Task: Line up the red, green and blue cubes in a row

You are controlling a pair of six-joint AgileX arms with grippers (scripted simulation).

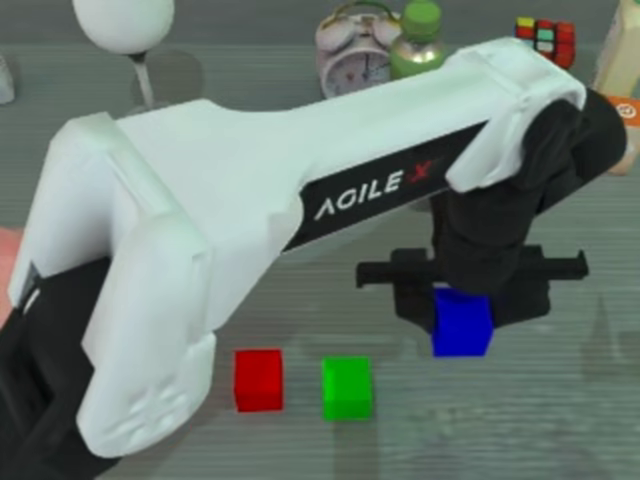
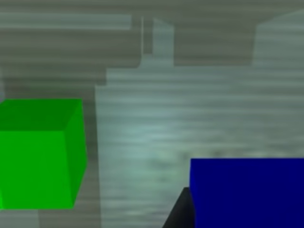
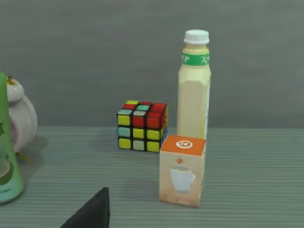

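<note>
Left gripper (image 1: 462, 325) clamps the blue cube (image 1: 461, 322) by opposite flat faces; it looks light, rigid, slightly slippery.

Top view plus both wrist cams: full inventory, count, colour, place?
red cube: 1, red, front of table, leftmost
green cube: 1, green, just right of red
blue cube: 1, blue, in the left pincer, right of green
puzzle cube: 1, multicoloured, back right
alarm clock: 1, pale pink, back centre
green bottle: 1, green, beside the clock
cream bottle: 1, cream, white cap, back right
carton: 1, orange, before the cream bottle
globe lamp: 1, white, back left
table: 1, grey
left pincer: 1, black, centre-right
right arm: out of top view
</note>
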